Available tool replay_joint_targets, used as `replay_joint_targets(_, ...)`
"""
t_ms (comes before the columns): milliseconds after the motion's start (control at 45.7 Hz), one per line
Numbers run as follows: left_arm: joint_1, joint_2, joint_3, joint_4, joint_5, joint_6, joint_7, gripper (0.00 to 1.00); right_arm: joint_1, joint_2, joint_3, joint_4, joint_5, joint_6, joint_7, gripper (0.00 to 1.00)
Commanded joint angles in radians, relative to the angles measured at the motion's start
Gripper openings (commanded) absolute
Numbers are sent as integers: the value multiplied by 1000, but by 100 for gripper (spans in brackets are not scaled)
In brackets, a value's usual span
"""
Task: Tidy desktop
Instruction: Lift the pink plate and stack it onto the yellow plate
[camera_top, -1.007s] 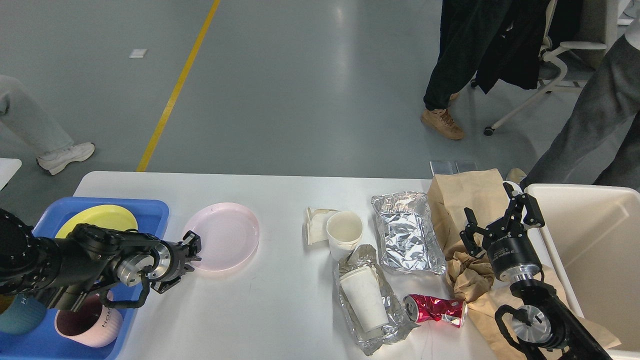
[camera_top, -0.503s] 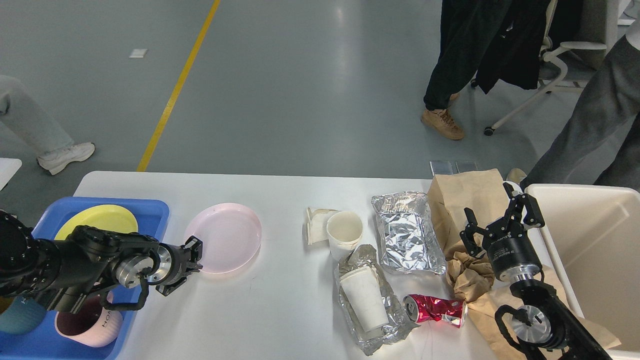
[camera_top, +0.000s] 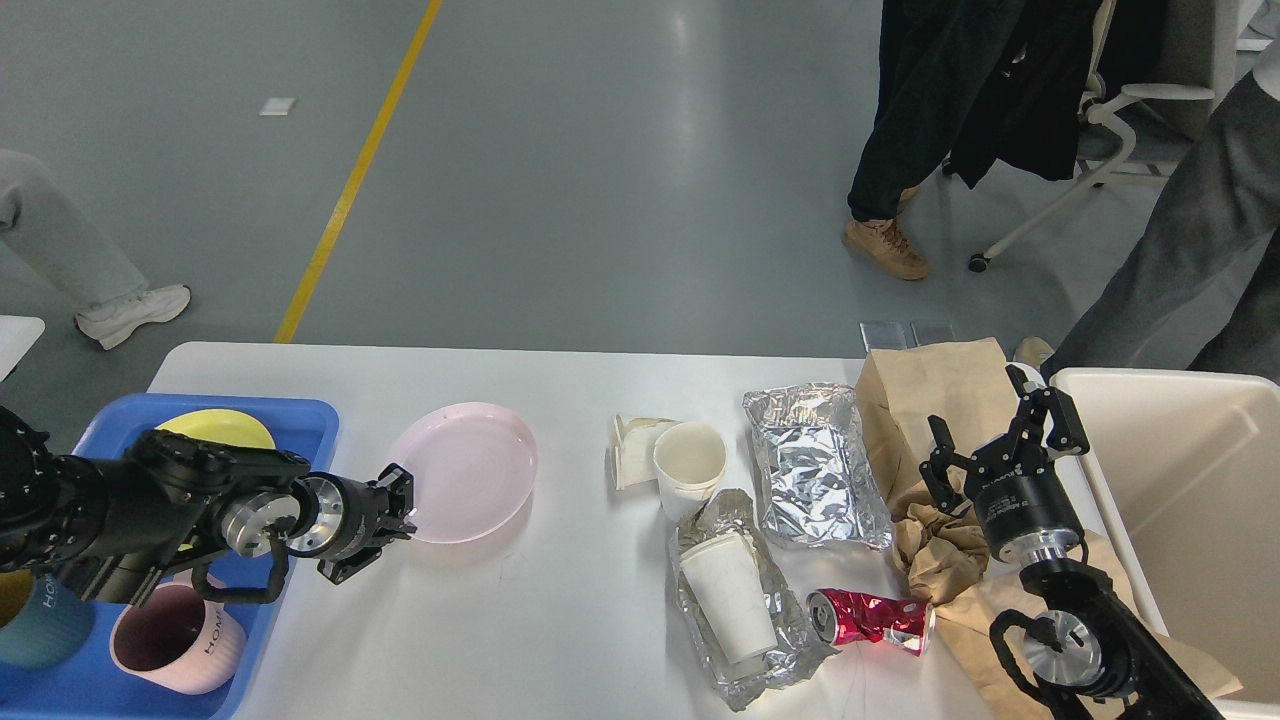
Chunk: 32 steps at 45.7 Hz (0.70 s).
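The white desktop (camera_top: 560, 620) spans the lower view. My left gripper (camera_top: 400, 505) is shut on the near-left rim of a pink plate (camera_top: 470, 468). The plate is tilted and raised a little, with a shadow beneath it. My right gripper (camera_top: 990, 435) stands open at the right, fingers spread above a crumpled brown paper bag (camera_top: 930, 390), with nothing between them. Litter lies mid-table: an upright paper cup (camera_top: 690, 462), a squashed paper cup (camera_top: 632, 450), a foil sheet (camera_top: 815, 470), a white cup lying on foil (camera_top: 728, 595) and a crushed red can (camera_top: 870, 618).
A blue tray (camera_top: 300, 420) at the left holds a yellow plate (camera_top: 215, 425), a pink mug (camera_top: 175, 650) and a teal cup (camera_top: 40, 625). A cream bin (camera_top: 1190, 480) stands at the right edge. People and a chair stand beyond the table.
My left gripper has lifted the pink plate's rim and shifted it slightly right and up off the table. The right arm has not moved.
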Motion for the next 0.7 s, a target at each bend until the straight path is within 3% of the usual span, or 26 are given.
replay_joint_targets(0,-219,47,125,-176,-24,-7,9,0,0,0,0,1,1,0,0,100)
replay_joint_targets(219,-621,58,344,-466,-139,-8,1,0,0,0,0,-1,-1,0,0,100)
replay_joint_targets(328,-757,50,407,-564,-180,-19,-3,0,0,0,0,-1,-1,0,0,100)
replay_joint_targets(569,-771,72,434,-563,-188,-41,-3,0,0,0,0,-1,-1,0,0,100)
replay_joint_targets(678,-770,134,498,-503,-174,-135,-3,0,0,0,0,-1,-1,0,0,100)
